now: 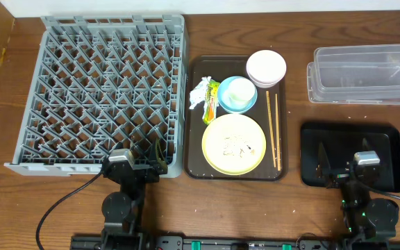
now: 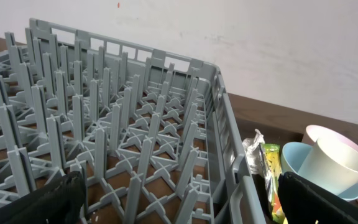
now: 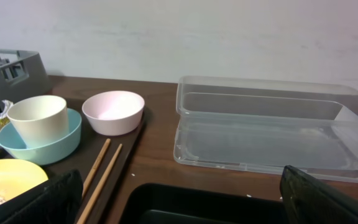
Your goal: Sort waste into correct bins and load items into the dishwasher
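Note:
The grey dish rack [image 1: 103,90] fills the left. On the brown serving tray [image 1: 198,69] lie the white wrapper [image 1: 200,94] with its yellow-green packet [image 1: 212,101], a white cup [image 1: 240,90] inside the light blue bowl [image 1: 250,104], the white bowl [image 1: 266,67], the yellow plate [image 1: 221,156] with rice scraps [image 1: 236,144], and the chopsticks [image 1: 273,128]. The clear tub [image 1: 363,73] and the black tray [image 1: 387,139] sit at the right. My left gripper [image 1: 132,156] is open and empty over the rack's near right corner [image 2: 182,208]. My right gripper [image 1: 344,156] is open and empty over the black tray [image 3: 182,205].
The brown wooden table ends near both arm bases at the front. A white wall runs behind the table. A few rice grains lie on the wood between the clear tub [image 3: 272,130] and the black tray [image 3: 197,202].

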You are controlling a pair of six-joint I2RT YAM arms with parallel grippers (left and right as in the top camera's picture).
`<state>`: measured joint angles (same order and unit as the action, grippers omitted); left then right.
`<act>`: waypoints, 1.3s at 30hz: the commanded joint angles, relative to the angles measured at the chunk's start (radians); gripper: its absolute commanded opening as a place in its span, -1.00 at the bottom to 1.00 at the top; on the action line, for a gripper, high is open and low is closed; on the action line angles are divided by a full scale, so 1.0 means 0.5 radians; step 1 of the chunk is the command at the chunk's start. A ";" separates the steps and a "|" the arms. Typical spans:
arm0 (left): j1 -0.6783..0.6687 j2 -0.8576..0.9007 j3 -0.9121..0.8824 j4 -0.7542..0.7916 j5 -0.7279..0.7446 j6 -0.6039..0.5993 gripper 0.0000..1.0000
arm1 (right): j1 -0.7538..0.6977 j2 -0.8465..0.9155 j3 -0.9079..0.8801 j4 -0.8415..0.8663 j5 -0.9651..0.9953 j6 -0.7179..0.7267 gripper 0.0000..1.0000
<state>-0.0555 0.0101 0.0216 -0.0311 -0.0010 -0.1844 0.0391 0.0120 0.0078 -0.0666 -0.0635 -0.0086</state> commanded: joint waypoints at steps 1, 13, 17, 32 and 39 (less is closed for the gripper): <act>-0.006 -0.011 -0.035 -0.079 -0.074 -0.017 0.98 | 0.021 -0.011 -0.005 -0.008 0.006 -0.014 0.99; -0.006 -0.011 -0.035 0.037 1.009 -0.987 0.98 | 0.021 -0.011 -0.005 -0.008 0.006 -0.014 0.99; -0.006 -0.011 -0.035 0.066 1.192 -1.279 0.98 | 0.021 -0.011 -0.005 -0.008 0.006 -0.014 0.98; -0.004 -0.008 0.082 0.639 1.402 -1.427 0.98 | 0.021 -0.011 -0.005 -0.008 0.006 -0.014 0.99; -0.004 0.213 0.621 -0.146 1.331 -0.764 0.98 | 0.021 -0.011 -0.005 -0.008 0.006 -0.014 0.98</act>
<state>-0.0555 0.0654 0.1936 -0.0090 0.6765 -0.7830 0.0391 0.0120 0.0078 -0.0669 -0.0635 -0.0086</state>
